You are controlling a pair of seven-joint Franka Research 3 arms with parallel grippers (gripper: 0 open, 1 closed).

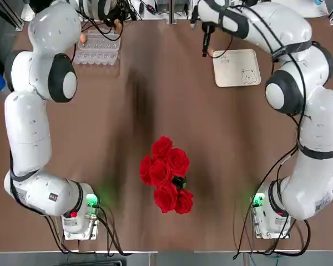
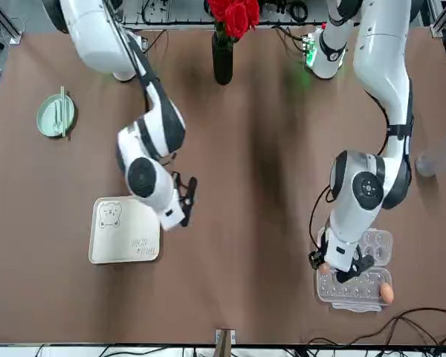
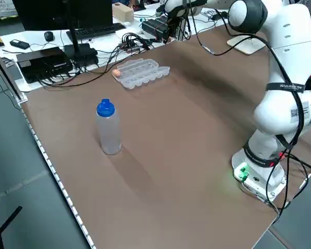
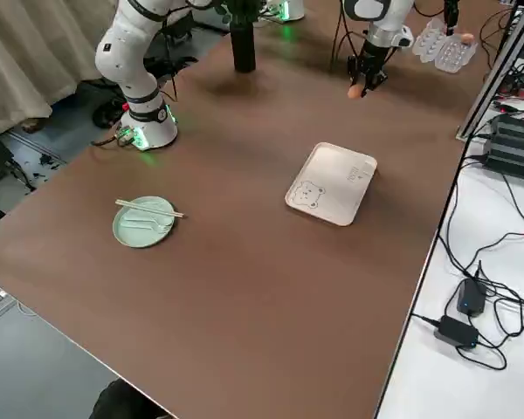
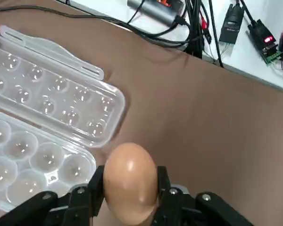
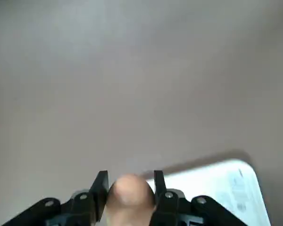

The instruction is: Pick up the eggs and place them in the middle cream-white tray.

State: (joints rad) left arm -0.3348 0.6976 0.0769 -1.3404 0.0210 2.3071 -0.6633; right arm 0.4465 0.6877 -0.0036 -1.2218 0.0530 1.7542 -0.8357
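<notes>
Brown eggs (image 5: 130, 183) fill the gripping jaws of left gripper (image 2: 331, 269) near the carton (image 2: 354, 291) and right gripper (image 6: 131, 181) near the tray (image 2: 125, 234).

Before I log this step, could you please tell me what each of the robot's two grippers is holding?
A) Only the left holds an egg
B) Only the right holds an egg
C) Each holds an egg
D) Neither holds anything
C: the wrist views show one egg between the left fingers and another egg between the right.
</notes>
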